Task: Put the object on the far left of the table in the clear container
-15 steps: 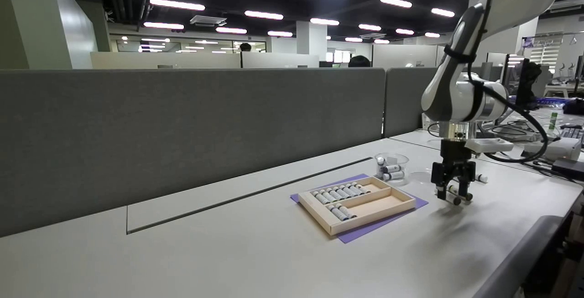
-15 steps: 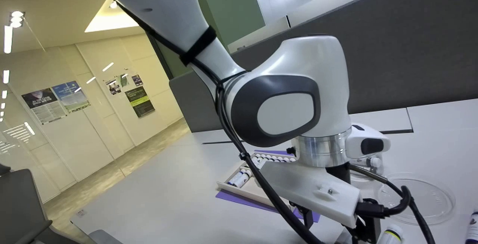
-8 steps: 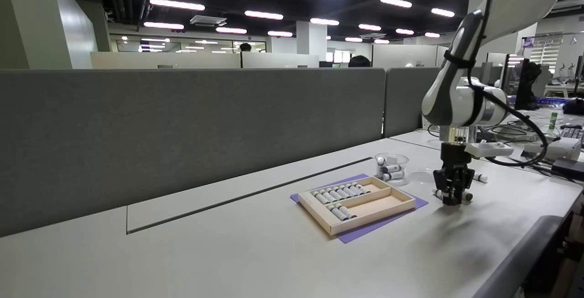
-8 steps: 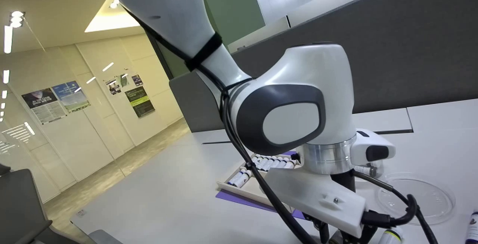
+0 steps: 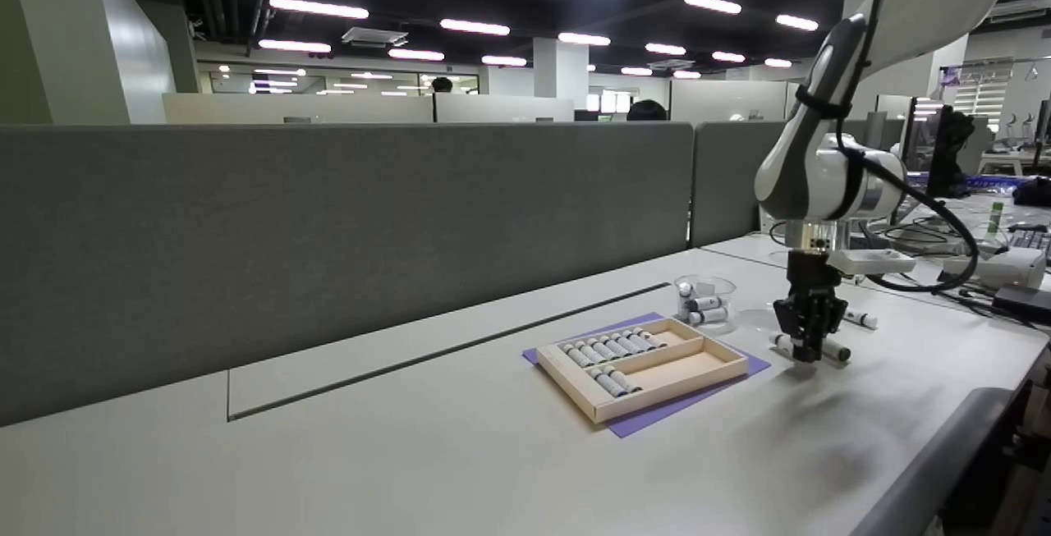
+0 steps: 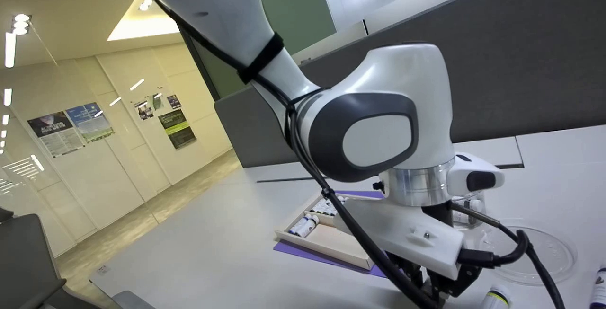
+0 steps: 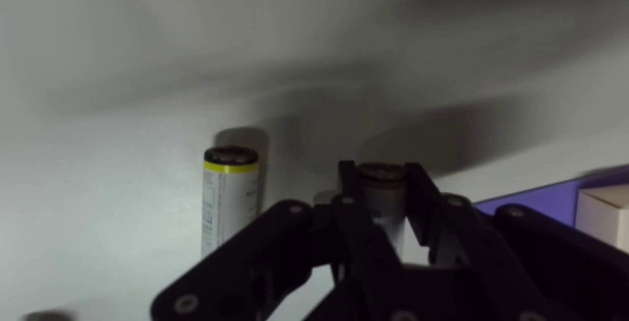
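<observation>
In the wrist view a small white tube (image 7: 385, 203) with a dark cap and reddish band stands between the fingertips of my gripper (image 7: 379, 167). Both fingers press against its sides, and its shadow lies apart from it on the table. An exterior view shows the gripper (image 5: 809, 349) pointing down, low over the white table (image 5: 410, 454), where the held tube is hard to make out. Back and left of it is the clear container (image 5: 706, 304), with several tubes inside. That container (image 6: 468, 212) is partly hidden by the arm in an exterior view.
Loose tubes lie beside the gripper: a yellow-banded tube (image 7: 230, 198), another tube (image 5: 836, 350) and one farther back (image 5: 860, 318). A wooden tray (image 5: 599, 414) of tubes sits on a purple sheet (image 5: 632, 423). Near the container lies a clear round lid (image 6: 528, 252).
The arm has come down, its jaws have gone from open to shut on the tube, and then it has risen slightly. Tubes beside the gripper show more fully now.
</observation>
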You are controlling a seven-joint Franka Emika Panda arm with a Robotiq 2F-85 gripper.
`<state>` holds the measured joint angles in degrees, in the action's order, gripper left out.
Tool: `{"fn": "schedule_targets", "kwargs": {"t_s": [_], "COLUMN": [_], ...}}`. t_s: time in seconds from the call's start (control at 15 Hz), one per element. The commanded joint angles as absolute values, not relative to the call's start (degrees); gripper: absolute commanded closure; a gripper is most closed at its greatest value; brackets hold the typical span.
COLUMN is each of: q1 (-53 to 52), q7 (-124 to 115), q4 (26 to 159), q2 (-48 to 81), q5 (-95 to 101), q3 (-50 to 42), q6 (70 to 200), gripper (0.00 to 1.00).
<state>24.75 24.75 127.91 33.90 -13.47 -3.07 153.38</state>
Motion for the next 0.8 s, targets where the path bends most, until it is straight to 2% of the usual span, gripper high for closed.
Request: {"fn": "schedule_targets", "kwargs": {"t_s": [0.0,0.27,0.53,0.73], "q1": [25.05,23.41,22.25,22.06], "q7": [21.64,18.5,15.8,15.68], "q4": [123.55,116.76,108.31,103.74], "q2": [32.25,33.41,34.82,36.35], "q5": [-13.58,-13.53,-13.79,-15.77], "q3": [-1.92,-2.19,-2.35,-2.26], "q6": [149.19,145.39,130.59,126.61], "gripper": [0.95,0.95,0.95,0.95]}}
